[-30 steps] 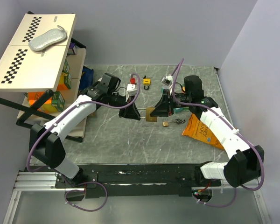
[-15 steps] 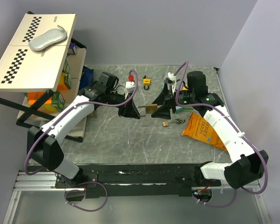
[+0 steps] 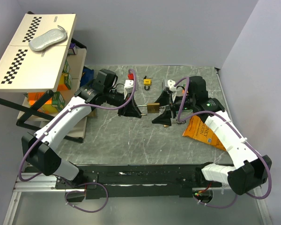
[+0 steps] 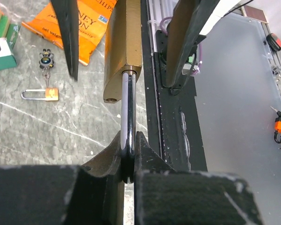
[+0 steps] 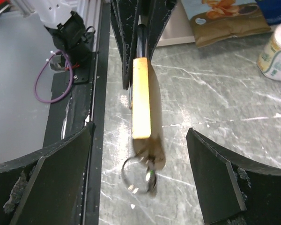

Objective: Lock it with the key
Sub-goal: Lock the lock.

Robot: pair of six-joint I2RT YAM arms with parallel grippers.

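Ok so the left claw [image 4: 128,146] is pinched tight on the silver steel shackle [image 4: 127,108] of the big brass padlock [image 5: 141,93]. It holds the lock up off the grey marble counter [image 5: 234,108], with the body pointing straight at the right claw [image 5: 139,136]. The right claw is spread wide, one finger either side of the brass body, touching nothing. A wire key ring [image 5: 136,177] dangles off the end of the body nearest that claw. It's blurry and I can't make out the key itself, so I'm guessing it sits in the keyway there.

My read is that the thing to grab is the key head, not the body. I'd centre the right claw on that end, close on the flat of the key rather than the ring, then twist about the lock's long axis while the left claw just clamps. One shackle hole looks empty from the left wrist, so the shackle may need pushing home too.

Room: there's free air between the claws. Under and behind the right claw lie a small long-shackle padlock [image 4: 41,94] and an orange crisp bag [image 4: 91,21], so no dipping. The black rail [image 3: 140,174] at the counter's edge is well apart from both claws.
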